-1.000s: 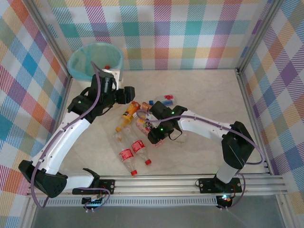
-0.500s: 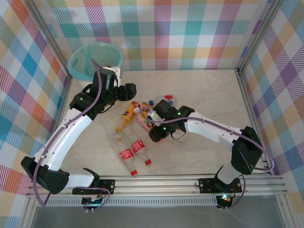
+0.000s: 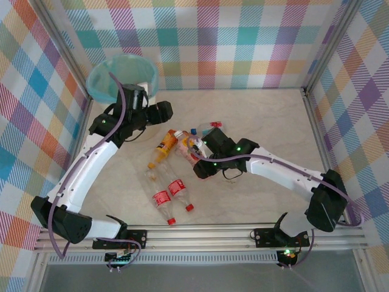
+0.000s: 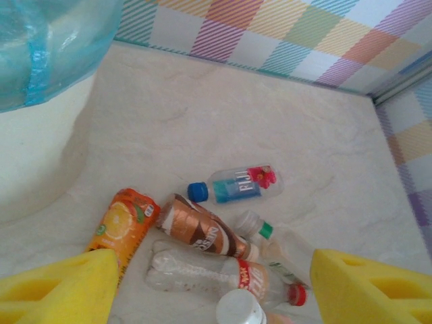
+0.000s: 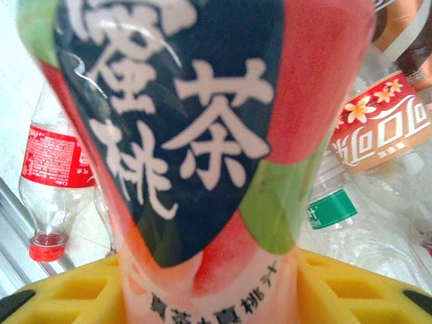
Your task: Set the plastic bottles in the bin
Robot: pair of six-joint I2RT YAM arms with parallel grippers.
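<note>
Your right gripper (image 5: 209, 297) is squeezed tight on the pink peach tea bottle (image 5: 202, 135), beside the other bottles (image 3: 163, 198). Lift it straight up, then carry it over to the bin (image 3: 149, 70). Its thin, shiny plastic looks slippery and may dent. Your left gripper (image 4: 212, 290) hangs wide apart near the bin, holding nothing.

Tabletop (image 3: 267, 121) is a pale marble-look slab. The bin (image 3: 124, 58) sits on it in the far left corner. Mid-table there's a jumble: orange bottle (image 4: 120, 226), brown-label bottle (image 4: 199, 233), blue-cap bottle (image 4: 233, 185). Two red-label bottles (image 3: 162, 199) lie side by side nearer the front.
</note>
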